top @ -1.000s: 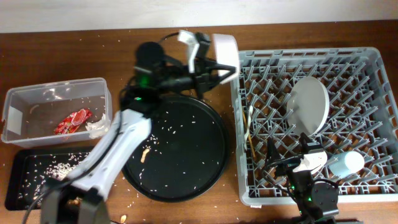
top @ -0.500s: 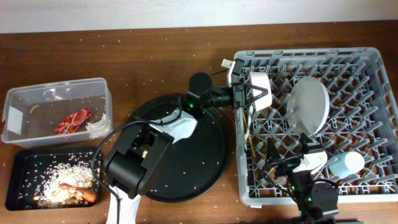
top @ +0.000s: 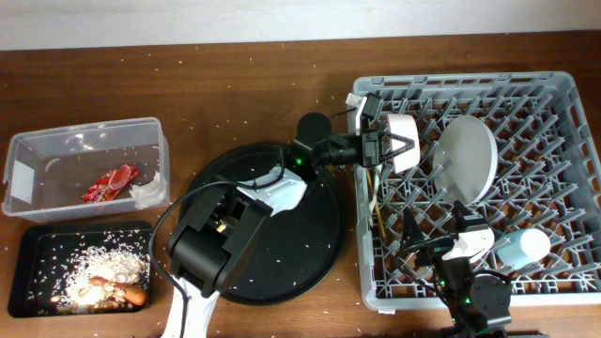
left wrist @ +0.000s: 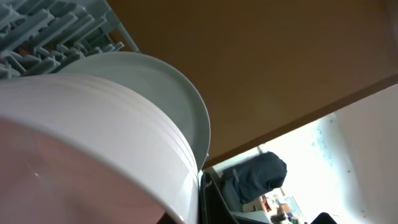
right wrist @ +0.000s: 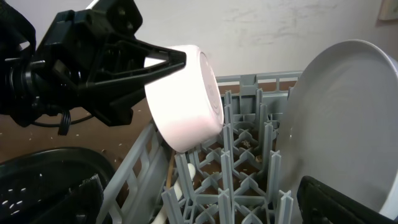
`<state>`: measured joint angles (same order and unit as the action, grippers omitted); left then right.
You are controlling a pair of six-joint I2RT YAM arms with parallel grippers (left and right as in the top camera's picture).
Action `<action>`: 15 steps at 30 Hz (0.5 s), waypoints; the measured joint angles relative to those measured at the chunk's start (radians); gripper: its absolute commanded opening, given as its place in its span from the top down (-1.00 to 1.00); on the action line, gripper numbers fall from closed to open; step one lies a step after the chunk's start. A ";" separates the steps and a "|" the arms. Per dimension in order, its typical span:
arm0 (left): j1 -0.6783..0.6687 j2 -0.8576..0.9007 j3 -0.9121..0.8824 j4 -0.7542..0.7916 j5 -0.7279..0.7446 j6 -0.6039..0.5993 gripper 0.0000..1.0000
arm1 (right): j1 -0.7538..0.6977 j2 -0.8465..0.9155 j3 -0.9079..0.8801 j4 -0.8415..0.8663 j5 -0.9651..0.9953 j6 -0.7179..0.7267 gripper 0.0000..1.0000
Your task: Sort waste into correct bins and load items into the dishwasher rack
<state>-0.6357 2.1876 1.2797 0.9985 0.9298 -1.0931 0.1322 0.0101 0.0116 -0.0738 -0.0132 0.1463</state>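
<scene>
Two grippers are in view; what does the left gripper (top: 391, 141) have?
– It is pinching a white round bowl (top: 405, 131), one black finger on either side of the wall. The large square grey plastic rack (top: 554, 103) with upright pegs lies under it.

Which way does the bowl point?
– It is tipped on its side. Its axis runs about level, in line with the gripper's reach. The mouth is toward the wrist and the base faces away, at the white round plate (top: 467, 160) just beyond the fingertips. In the right wrist view the rim stands nearly upright and the lower wall is low over the pegs. Whether it touches them I cannot tell.

And the plate?
– On edge between pegs, slightly tilted, its face toward the bowl.

The right gripper (top: 435, 227)?
– Low over the rack's edge, fingers spread, nothing between them. A small white cup (top: 521, 246) lies on its side just beside it. Thin wooden chopsticks (top: 377, 205) lie in the rack, long axis running from under the left gripper toward the right gripper's side.

Behind the left gripper?
– Its arm crosses a large round black tray (top: 300, 244) on the brown desk (top: 235, 84).
</scene>
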 measured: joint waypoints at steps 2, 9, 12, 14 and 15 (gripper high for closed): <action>-0.004 0.007 0.000 0.000 0.000 0.000 0.77 | 0.000 0.000 0.000 0.000 0.000 0.000 -0.97; 0.076 0.013 0.002 0.014 0.034 -0.021 -0.98 | 0.000 0.000 0.000 0.000 0.000 -0.001 -0.97; 0.213 0.013 0.003 0.044 0.106 -0.103 -0.98 | 0.000 0.000 0.000 0.000 0.000 0.000 -0.98; 0.276 0.009 0.006 -0.026 0.159 -0.127 -0.98 | 0.000 0.000 0.000 0.000 0.000 -0.001 -0.97; 0.320 0.003 0.006 -0.069 0.189 -0.134 -0.98 | 0.000 0.000 0.000 0.000 0.000 -0.001 -0.97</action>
<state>-0.3157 2.1906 1.2861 0.9295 1.1191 -1.2274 0.1322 0.0101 0.0116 -0.0738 -0.0132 0.1455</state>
